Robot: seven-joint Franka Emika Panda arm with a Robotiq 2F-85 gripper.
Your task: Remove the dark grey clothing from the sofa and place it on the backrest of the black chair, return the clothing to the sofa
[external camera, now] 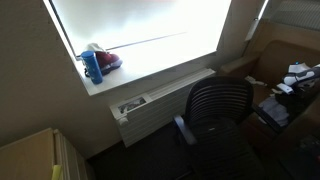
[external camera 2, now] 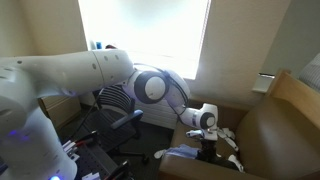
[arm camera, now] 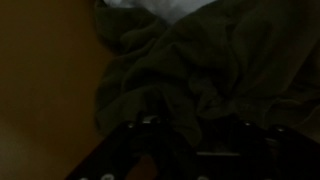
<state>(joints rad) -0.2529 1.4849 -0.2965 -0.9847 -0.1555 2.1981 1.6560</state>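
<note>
- I see a bright window, washed out to white.
- On its sill stands a blue bottle, just beside a red object.
- A white radiator runs below the sill.
- A pale wooden cabinet sits low in the corner.

Wrist close over clothing, exteriors share chair

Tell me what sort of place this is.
Probably an office or study corner, judging by a black swivel office chair, a brown sofa, and a wide window with a heater unit beneath it.
</note>
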